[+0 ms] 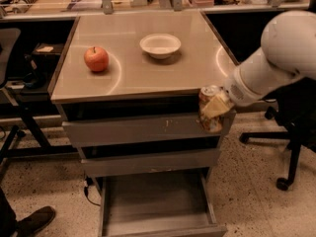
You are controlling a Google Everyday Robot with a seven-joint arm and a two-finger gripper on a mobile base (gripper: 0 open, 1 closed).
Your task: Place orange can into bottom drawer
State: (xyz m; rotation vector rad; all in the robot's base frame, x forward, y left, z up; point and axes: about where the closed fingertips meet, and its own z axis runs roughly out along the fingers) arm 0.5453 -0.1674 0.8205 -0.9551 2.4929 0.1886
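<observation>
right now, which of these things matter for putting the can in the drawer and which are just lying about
For the job: can, held by the gripper in front of the top drawer; bottom drawer, pulled open.
Lying about: apple and bowl on the tabletop; chair; shoe.

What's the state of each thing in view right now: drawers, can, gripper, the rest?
Gripper: shut on the can, in front of the cabinet's right edge.
Can: held in the air, roughly upright, level with the top drawer.
Bottom drawer: pulled open, nothing visible inside.
Middle drawer: shut.
Top drawer: shut.
Bowl: upright, looks empty.
Apple: whole, resting on the top.
</observation>
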